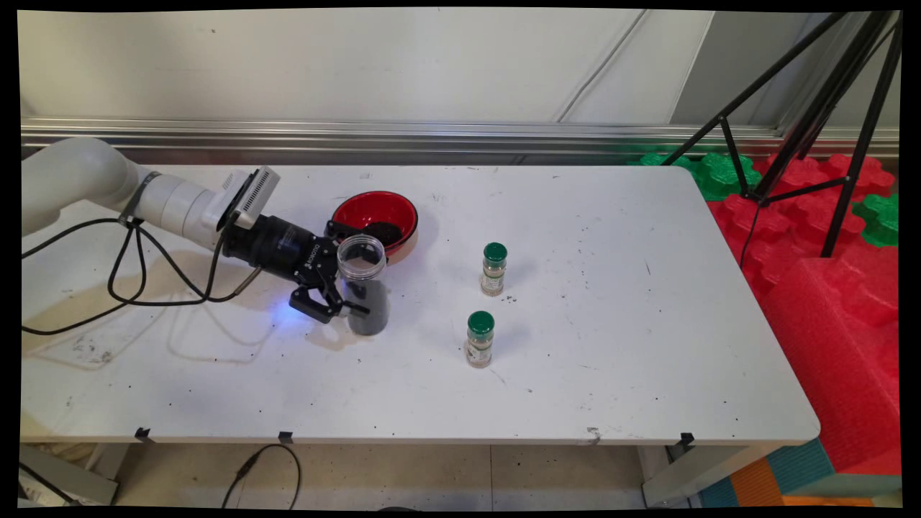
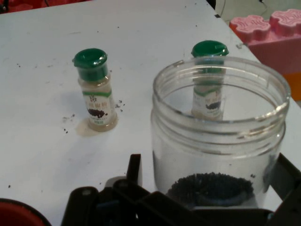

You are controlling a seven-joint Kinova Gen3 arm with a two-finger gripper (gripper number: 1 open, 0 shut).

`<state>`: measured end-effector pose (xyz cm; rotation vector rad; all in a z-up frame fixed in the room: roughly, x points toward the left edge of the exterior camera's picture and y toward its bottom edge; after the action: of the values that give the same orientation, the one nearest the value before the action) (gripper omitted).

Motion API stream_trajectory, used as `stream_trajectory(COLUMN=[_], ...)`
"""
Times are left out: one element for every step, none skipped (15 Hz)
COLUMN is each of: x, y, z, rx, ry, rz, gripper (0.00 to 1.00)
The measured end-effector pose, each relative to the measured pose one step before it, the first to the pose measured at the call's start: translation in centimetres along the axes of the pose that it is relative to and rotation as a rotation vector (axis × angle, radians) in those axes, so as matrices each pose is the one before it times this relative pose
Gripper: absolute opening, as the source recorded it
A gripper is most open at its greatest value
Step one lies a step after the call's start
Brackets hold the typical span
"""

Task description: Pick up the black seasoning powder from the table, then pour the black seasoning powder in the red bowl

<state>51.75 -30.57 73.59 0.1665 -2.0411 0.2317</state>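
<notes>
Jar (image 1: 363,284), clear plastic, lidless, upright on the bench (image 1: 611,374), sits between the pincer (image 1: 344,277) fingers, which are closed against its sides; dark granules cover its bottom. Two green-capped spice bottles stand at its 3 o'clock: one nearer (image 1: 480,339), one farther (image 1: 493,268), labels unreadable. Red bowl (image 1: 375,218) with dark granules lies just beyond, at 12 o'clock.

- White lettering runs along the black gripper (image 1: 344,288) body, too small to make out.
- Two green-capped spice jars, one (image 2: 96,89) at ten o'clock, the other (image 2: 208,84) at one o'clock, carry labels whose print is illegible.
</notes>
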Motion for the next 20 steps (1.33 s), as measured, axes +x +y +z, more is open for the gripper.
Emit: stream_trajectory(x=[-0.005, -0.002, 0.001, 0.010, 0.012, 0.012, -0.001, 0.032, 0.056, 0.093, 0.124, 0.173, 0.248, 0.251, 0.328, 0.387, 0.361, 0.439, 0.492, 0.438], y=[0.070, 0.049, 0.050, 0.069, 0.050, 0.049, 0.064, 0.035, 0.035, 0.035, 0.001, -0.028, -0.031, -0.049, -0.070, -0.087, -0.084, -0.083, -0.145, -0.132], z=[0.072, 0.046, 0.055, 0.070, 0.048, 0.059, 0.052, 0.031, 0.036, 0.002, -0.021, -0.040, -0.087, -0.101, -0.145, -0.150, -0.165, -0.193, -0.177, -0.173], rx=[0.00085, -0.00037, 0.00043, -0.00108, -0.00019, -0.00008, 0.00043, 0.00121, 0.00122, 0.00191, 0.00376, 0.00516, 0.00541, 0.00477, 0.00644, 0.00531, 0.00493, 0.00514, 0.00484, 0.00495], ry=[0.00084, 0.00006, 0.00022, -0.00003, -0.00014, -0.00069, -0.00225, -0.00159, -0.00194, -0.00190, -0.00034, 0.00013, 0.00106, 0.00168, 0.00265, 0.00273, 0.00261, 0.00320, 0.00340, 0.00294], rz=[0.00038, 0.00050, 0.00079, 0.00125, 0.00147, 0.00200, 0.00150, 0.00178, 0.00280, 0.00206, -0.00014, -0.00122, -0.00051, -0.00134, -0.00159, -0.00174, -0.00194, -0.00256, -0.00173, -0.00183], gripper=[1.00, 1.00, 0.00, 0.00, 0.00, 0.00, 0.00, 0.00, 0.00, 0.00, 0.00, 0.00, 0.00, 0.00, 0.00, 0.00, 0.00, 0.00, 0.00, 0.00])
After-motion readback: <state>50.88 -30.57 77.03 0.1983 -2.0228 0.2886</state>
